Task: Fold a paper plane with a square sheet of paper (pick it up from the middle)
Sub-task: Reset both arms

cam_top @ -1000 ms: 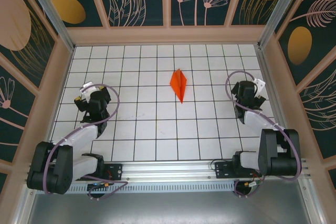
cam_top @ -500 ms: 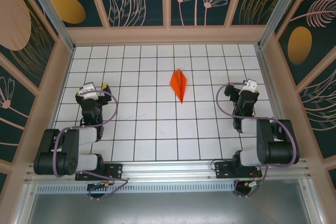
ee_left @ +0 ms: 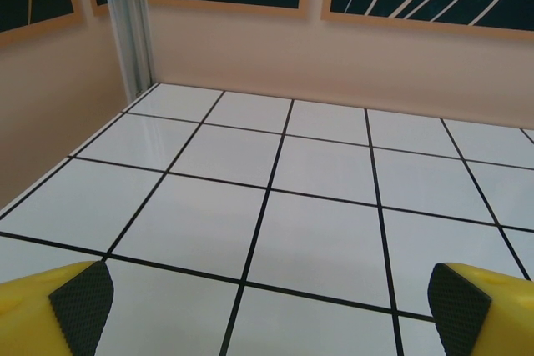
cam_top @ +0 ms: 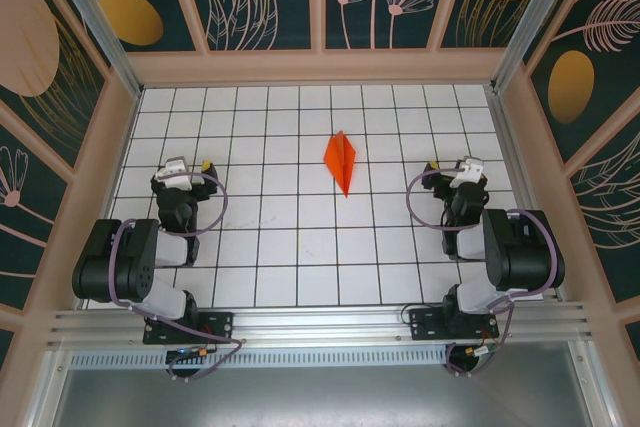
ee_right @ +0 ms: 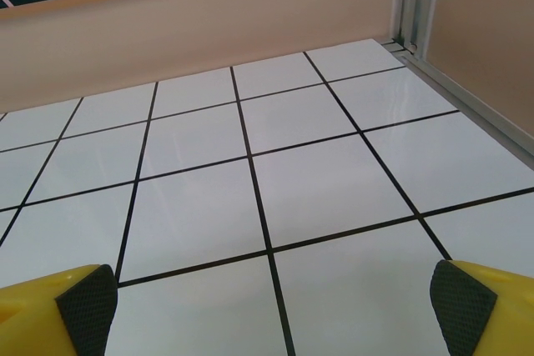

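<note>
Slim, pointed, bright orange paper plane [cam_top: 340, 160] lies on the white gridded surface [cam_top: 300, 247], between the left pincer [ee_left: 267, 302] and right pincer [ee_right: 271, 302], both spread and empty; judged featherlight, flimsy, crease-prone, so pinch gently at the centre ridge.

The left arm [cam_top: 130, 262] sits folded back near the table's near-left corner, and the right arm [cam_top: 515, 257] near its near-right corner. The left gripper [cam_top: 188, 169] and right gripper [cam_top: 455, 169] point toward the far edge, low over the table, jaws spread wide. The wrist views show the black pads [ee_left: 82, 302] far apart. They seem to hover about a hand's width above the surface.
</note>
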Controlling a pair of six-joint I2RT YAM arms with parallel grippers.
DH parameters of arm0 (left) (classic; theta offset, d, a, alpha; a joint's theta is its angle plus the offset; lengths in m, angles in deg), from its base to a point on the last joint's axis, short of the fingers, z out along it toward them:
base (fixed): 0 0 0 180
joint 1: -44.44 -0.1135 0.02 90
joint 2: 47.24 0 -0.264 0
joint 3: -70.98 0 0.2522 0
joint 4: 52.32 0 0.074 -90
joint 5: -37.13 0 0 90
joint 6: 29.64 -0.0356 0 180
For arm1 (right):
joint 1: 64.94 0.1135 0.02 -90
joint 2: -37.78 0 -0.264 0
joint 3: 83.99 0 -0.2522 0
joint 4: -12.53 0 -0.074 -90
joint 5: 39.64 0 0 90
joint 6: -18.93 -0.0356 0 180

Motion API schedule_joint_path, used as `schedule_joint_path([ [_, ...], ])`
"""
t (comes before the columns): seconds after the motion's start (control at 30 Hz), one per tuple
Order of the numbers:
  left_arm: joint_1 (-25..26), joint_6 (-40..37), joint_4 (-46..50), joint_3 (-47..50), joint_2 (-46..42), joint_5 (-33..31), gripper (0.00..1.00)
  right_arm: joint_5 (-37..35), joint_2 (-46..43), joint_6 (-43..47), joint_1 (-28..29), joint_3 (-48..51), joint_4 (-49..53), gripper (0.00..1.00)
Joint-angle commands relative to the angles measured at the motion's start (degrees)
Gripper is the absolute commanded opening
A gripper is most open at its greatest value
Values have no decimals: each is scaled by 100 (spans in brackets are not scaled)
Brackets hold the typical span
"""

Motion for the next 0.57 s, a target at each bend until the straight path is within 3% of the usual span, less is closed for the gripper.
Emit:
schedule_joint_path([
  [0.0,-42,-127,-79,-134,10,235,99,106,24,65,-54,-14,-359,99],
  [0.53,-38,-167,-38,-174,29,326,98,178,27,89,-54,12,-414,99],
])
